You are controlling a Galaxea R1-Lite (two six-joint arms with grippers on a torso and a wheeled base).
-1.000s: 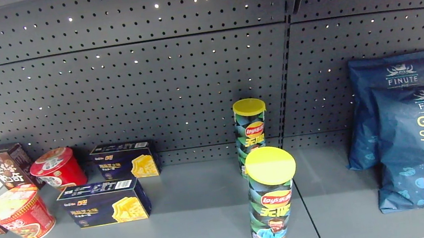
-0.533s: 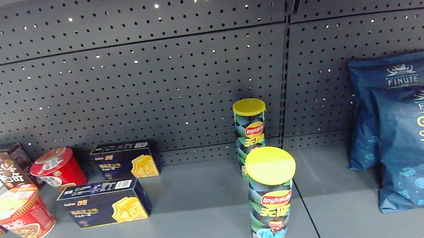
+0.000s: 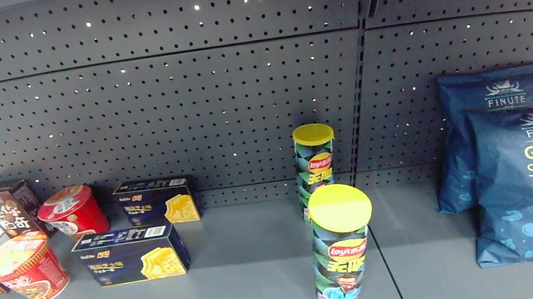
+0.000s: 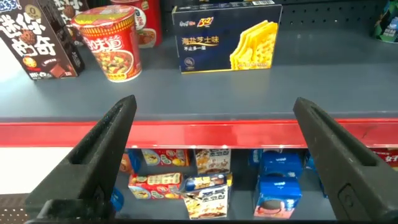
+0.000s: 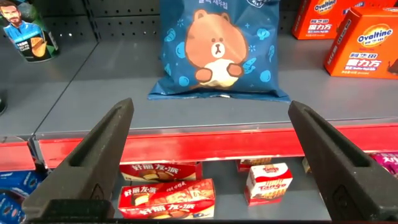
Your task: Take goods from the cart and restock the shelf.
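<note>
As both grippers hover just short of the shelf (image 3: 263, 275), the left gripper (image 4: 214, 104) has its jaws spread wide, nothing between them, touching nothing. Straight beyond those jaws, up on the shelf, sits a navy cracker box (image 4: 227, 37), with a red noodle cup (image 4: 109, 40) to its left and a brown box (image 4: 40, 40) further left. The right gripper (image 5: 211, 106) is the same: jaws wide apart and empty. Dead ahead of them stands a blue bear bag (image 5: 217, 53) near the shelf's front edge.

Now the count, from the head view. There are two chip cans, the front can (image 3: 343, 248) and the rear can (image 3: 316, 163) behind it. Cracker boxes, noodle cups, brown boxes and blue bags also come in twos. Two orange boxes (image 5: 367, 40) sit right of the bear bag.

Between each pair of jaws and the goods runs the shelf's red front strip (image 4: 205, 132), and under it a lower shelf holds small snack packs (image 5: 165, 196).
</note>
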